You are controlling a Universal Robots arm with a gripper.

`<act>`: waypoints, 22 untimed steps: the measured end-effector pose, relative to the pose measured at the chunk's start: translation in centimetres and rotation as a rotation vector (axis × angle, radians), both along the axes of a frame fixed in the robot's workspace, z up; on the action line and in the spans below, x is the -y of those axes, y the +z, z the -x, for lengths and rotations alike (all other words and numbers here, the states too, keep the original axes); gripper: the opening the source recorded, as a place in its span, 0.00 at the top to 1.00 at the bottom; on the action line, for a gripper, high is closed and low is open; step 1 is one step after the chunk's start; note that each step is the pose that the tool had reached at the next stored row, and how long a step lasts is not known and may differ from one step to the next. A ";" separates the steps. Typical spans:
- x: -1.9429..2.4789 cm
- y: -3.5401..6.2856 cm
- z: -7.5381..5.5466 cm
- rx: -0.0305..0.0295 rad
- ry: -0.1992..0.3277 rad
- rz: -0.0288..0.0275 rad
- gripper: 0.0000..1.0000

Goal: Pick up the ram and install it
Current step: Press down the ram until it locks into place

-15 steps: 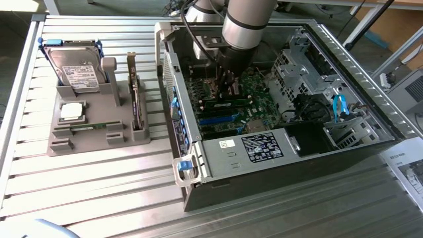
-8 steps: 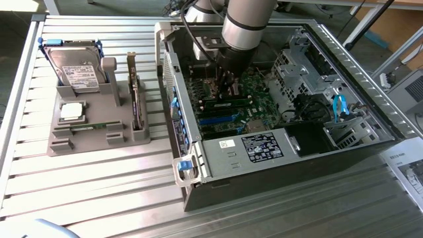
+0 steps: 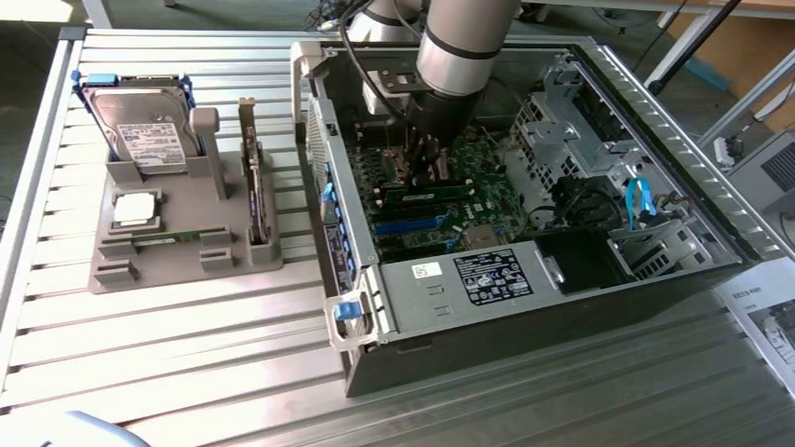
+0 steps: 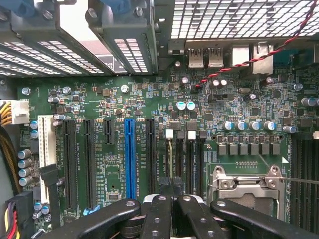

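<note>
The arm is lowered into the open computer case, with the gripper held just above the motherboard. The fingers are pressed together; nothing can be seen pinched between them in the wrist view. The ram is seen as a thin green stick lying along the board directly under the gripper, apparently seated in a slot; whether the fingers touch it cannot be told.

In the wrist view the fingertips are placed over the narrow memory slots, beside the black expansion slots and the blue slot. The processor socket lies close on the other side of the slots, so little free room is left there.

Relative to the case, the grey fixture stands on the counter toward the exterior view's left, just beside the case wall. A hard drive with blue rails and an upright card are held in it. The power supply fills the near edge of the case, and a plain case wall bounds the far side.
</note>
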State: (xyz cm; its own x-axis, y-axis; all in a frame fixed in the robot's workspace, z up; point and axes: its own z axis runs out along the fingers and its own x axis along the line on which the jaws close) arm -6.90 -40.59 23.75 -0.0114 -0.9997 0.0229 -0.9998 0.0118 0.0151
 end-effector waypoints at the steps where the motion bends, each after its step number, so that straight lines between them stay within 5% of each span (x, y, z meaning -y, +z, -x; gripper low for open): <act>1: 0.01 -0.01 0.0 0.0000 0.000 0.0001 0.90; 22: 0.14 -0.28 0.0 -0.0001 0.000 0.0001 0.90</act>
